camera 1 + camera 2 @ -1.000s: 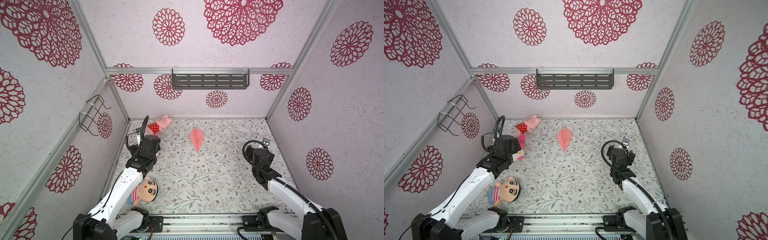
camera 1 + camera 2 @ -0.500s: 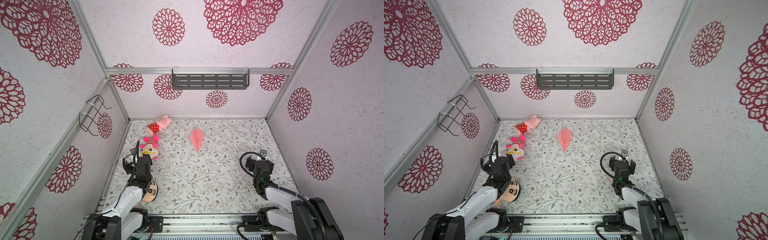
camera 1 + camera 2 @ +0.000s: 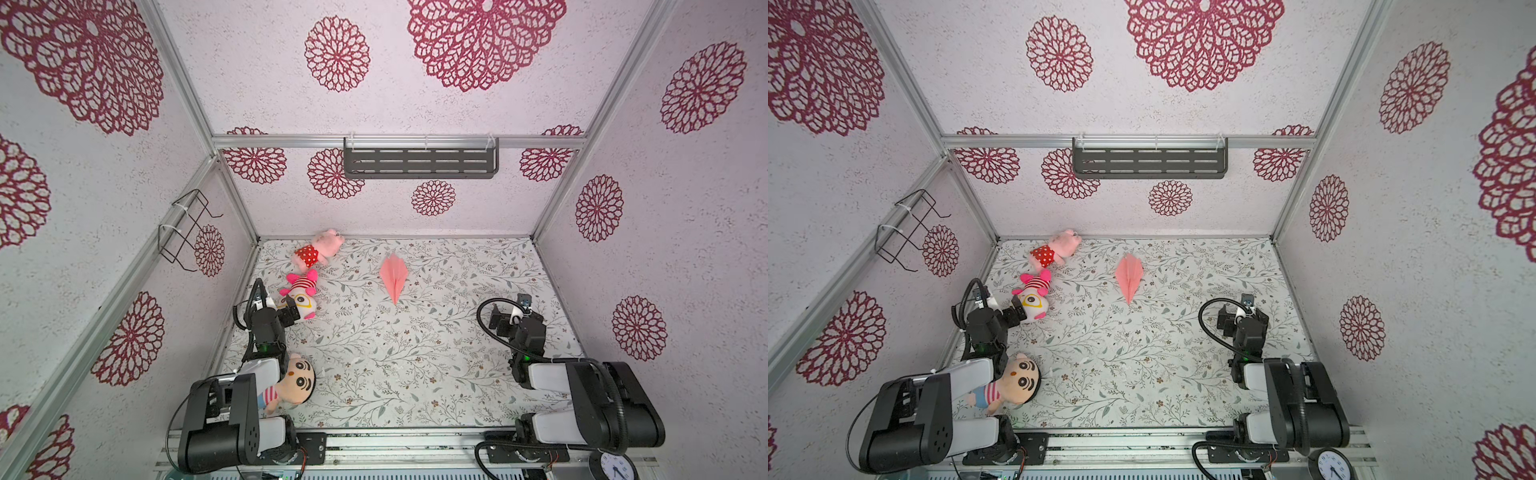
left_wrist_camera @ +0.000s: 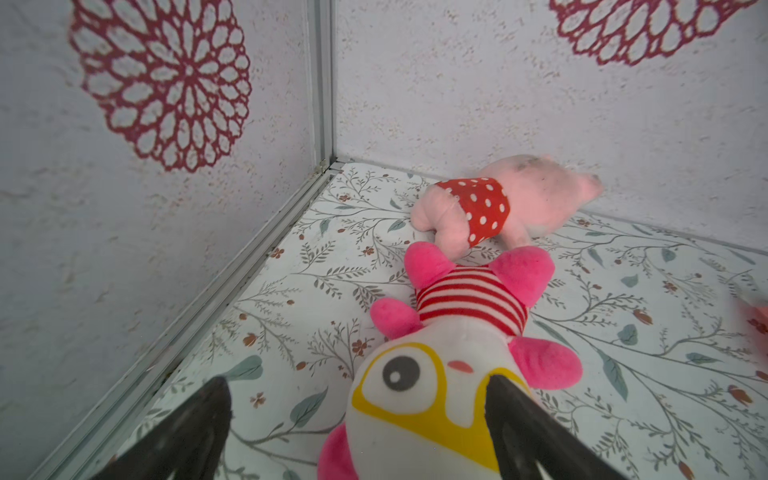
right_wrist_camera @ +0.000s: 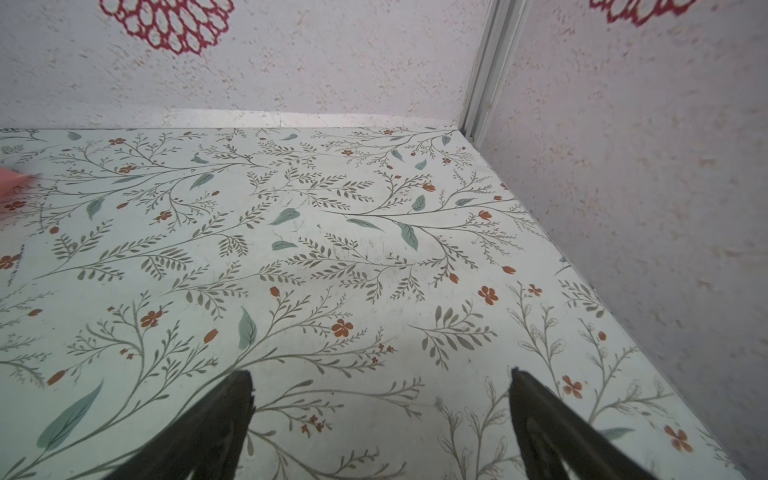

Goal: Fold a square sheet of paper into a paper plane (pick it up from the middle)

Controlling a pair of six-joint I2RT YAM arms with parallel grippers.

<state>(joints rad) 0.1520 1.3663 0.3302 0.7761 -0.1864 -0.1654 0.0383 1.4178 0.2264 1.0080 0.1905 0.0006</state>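
The paper plane point(image 3: 392, 276) point(image 3: 1129, 276), a slim pink dart with a centre crease, lies flat on the floral table toward the back, nose pointing to the front. No flat square sheet of paper is in view. My left gripper point(image 3: 291, 313) point(image 3: 1017, 311) point(image 4: 357, 379) is open at the left side, far from the plane, its jaws above and beside the head of a white-and-pink plush point(image 4: 436, 374). My right gripper point(image 3: 505, 320) point(image 3: 1227, 320) point(image 5: 381, 372) is open over bare table at the right, holding nothing.
A pink pig plush point(image 3: 318, 251) in a red dotted dress lies at the back left. The striped plush point(image 3: 301, 293) is in front of it. A boy doll point(image 3: 291, 380) leans by the left arm's base. A grey shelf point(image 3: 419, 160) and a wire basket point(image 3: 187, 230) hang on the walls.
Both arms have folded back toward the front rail, and both grippers stayed open. The left gripper is still near the back-left plush toys. The paper plane has not moved.
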